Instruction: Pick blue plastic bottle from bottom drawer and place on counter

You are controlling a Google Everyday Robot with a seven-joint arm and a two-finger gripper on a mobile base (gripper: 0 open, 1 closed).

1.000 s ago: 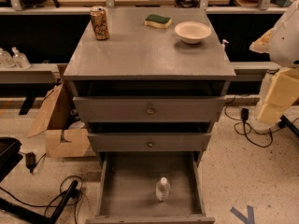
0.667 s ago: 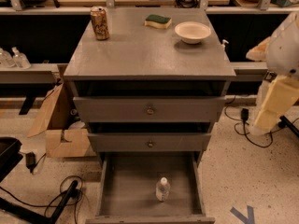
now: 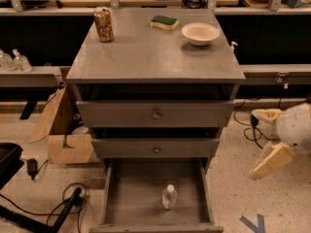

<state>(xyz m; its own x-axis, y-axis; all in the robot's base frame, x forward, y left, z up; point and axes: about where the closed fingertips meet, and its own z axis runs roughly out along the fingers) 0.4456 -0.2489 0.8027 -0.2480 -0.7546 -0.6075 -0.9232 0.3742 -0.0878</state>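
The small clear ribbed plastic bottle with a white cap point(image 3: 169, 197) stands upright on the floor of the pulled-out, deep grey bottom drawer point(image 3: 127, 193), near its front edge and slightly right of centre. The cream-coloured gripper point(image 3: 265, 165) hangs low to the right of the cabinet, well apart from the bottle; it is wide open. The flat grey counter point(image 3: 155, 57) carries a gold-brown drink can point(image 3: 104, 24), a green-and-yellow sponge point(image 3: 164, 22) and a pale round bowl point(image 3: 200, 33).
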